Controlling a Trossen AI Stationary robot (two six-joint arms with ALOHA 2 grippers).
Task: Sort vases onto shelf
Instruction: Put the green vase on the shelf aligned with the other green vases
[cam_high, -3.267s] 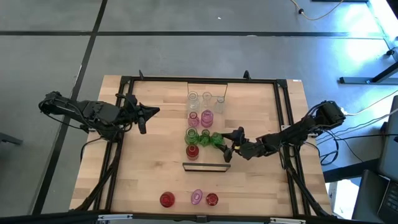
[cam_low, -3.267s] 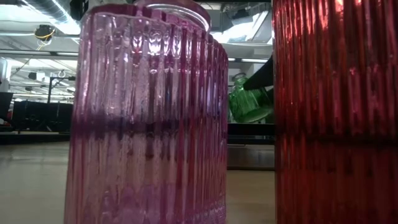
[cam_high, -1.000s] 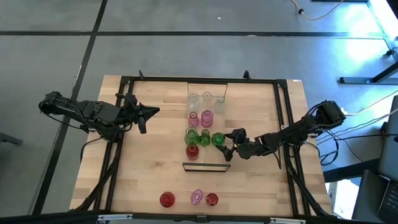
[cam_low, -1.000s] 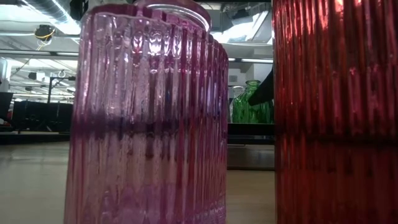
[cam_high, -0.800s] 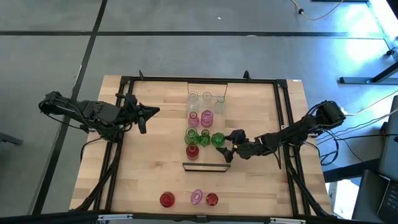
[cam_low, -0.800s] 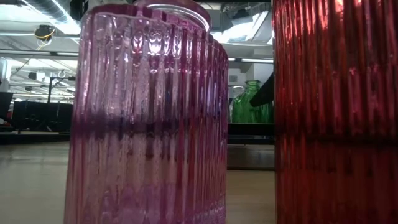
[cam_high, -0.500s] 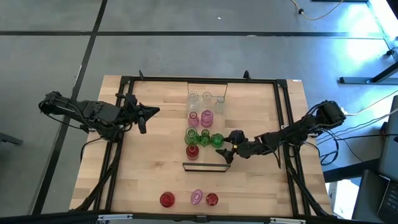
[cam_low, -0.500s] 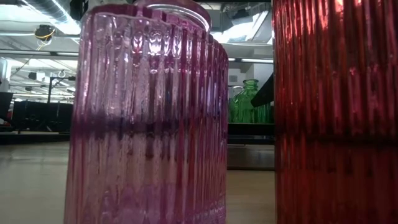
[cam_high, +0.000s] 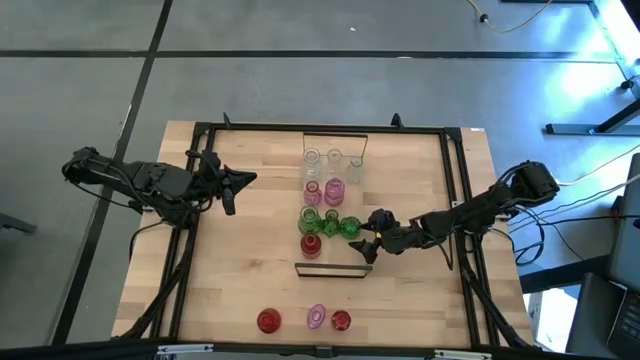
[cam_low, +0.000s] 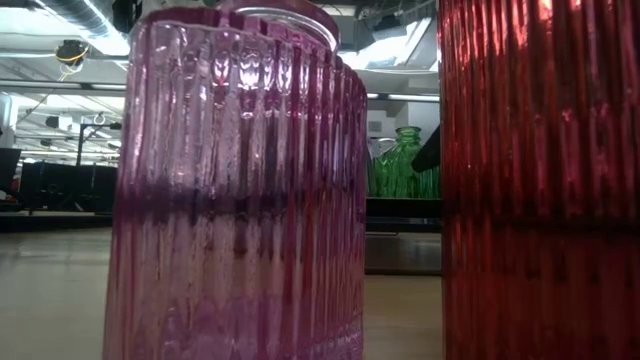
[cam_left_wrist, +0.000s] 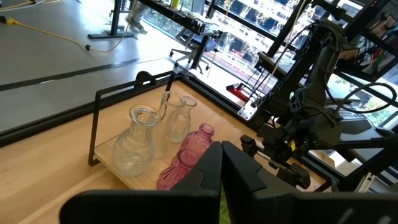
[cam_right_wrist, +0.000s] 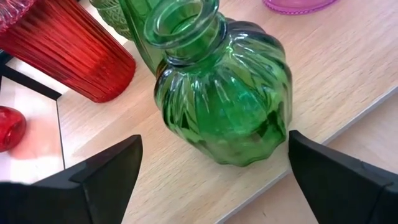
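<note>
Now that the green vase (cam_right_wrist: 224, 99) is set upright on the shelf (cam_right_wrist: 205, 186), the right gripper (cam_right_wrist: 214, 171) is spread apart, releasing it; the left gripper (cam_left_wrist: 219, 167) is kept together.

Grey floor (cam_high: 300, 80) with dark seams

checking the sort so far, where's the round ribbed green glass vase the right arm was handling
In the high view the round ribbed green glass vase stands upright on the light-wood shelf, rightmost of the green vases, with the open right gripper just beside it.
</note>
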